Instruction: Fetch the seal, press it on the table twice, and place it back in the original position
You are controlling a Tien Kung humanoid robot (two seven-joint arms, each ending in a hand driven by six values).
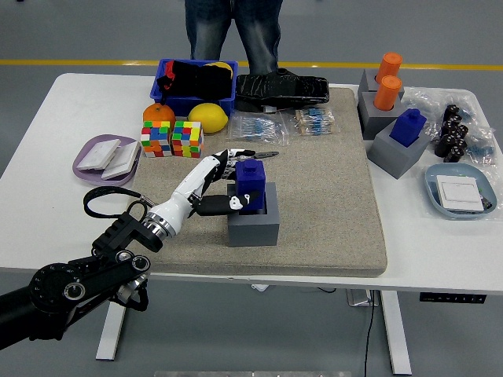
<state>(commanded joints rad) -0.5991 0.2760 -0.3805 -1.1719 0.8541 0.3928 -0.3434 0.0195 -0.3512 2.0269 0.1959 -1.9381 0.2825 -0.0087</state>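
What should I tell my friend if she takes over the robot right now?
Left robot hand: fingers curled around the blue seal, which sits in its grey holder on the tan mat.
Right robot hand: out of view.
Done: the seal is gripped; whether it has been pressed yet can't be told from this picture.
Left, if just starting: lift the seal, press it twice on the table, put it back in the holder.

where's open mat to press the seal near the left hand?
Bare beige mat lies right of the grey holder block, up to the mat's right edge, and along the near strip in front of the block. The far edge is crowded with component bags, Rubik's cubes and fruit. The left robot hand grips the blue seal.
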